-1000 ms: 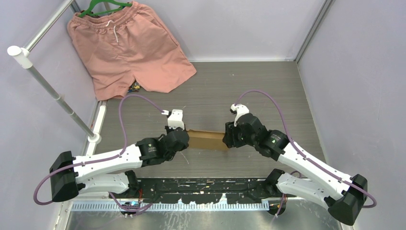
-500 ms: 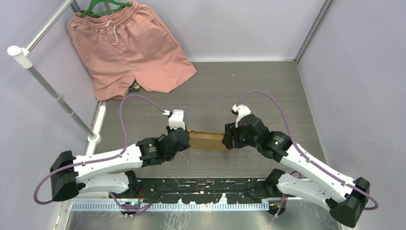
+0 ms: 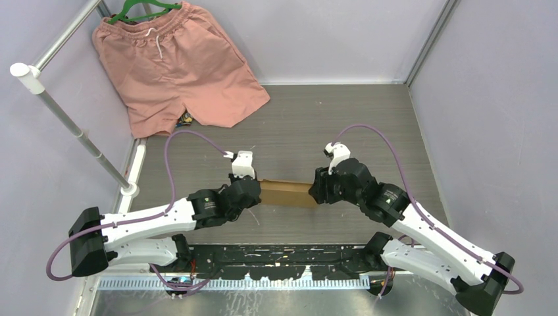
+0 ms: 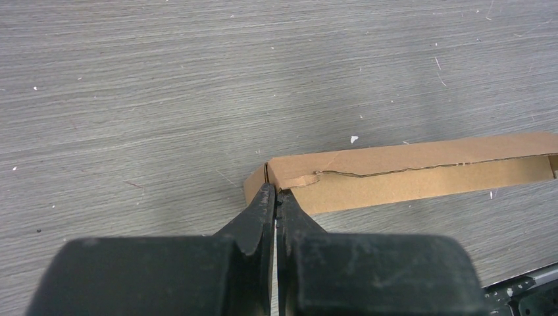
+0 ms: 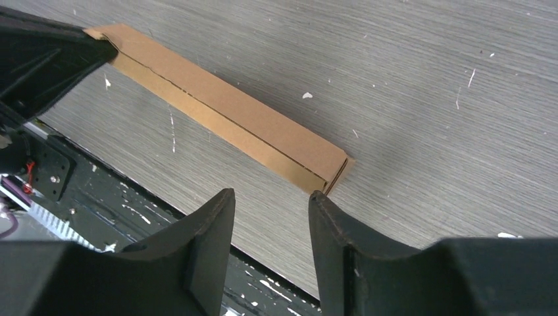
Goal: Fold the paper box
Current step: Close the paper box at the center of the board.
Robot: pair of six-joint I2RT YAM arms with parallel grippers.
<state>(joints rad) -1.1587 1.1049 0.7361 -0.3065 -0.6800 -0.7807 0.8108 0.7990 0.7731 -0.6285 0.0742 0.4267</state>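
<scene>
Moved: right claw [image 5: 270, 194] rose a little at paper box [image 5: 230, 115], jaws parted | left claw [image 4: 276, 191] closed at box end

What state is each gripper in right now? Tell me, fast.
Left gripper: shut, tips against the paper box end; a pinch cannot be told.
Right gripper: open, holding nothing, just short of the box's other end.

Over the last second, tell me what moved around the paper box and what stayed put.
The right gripper rose a little at the paper box's right end, jaws open and holding nothing. The left gripper stayed shut at the box's left end; box and pink shorts did not move.
</scene>
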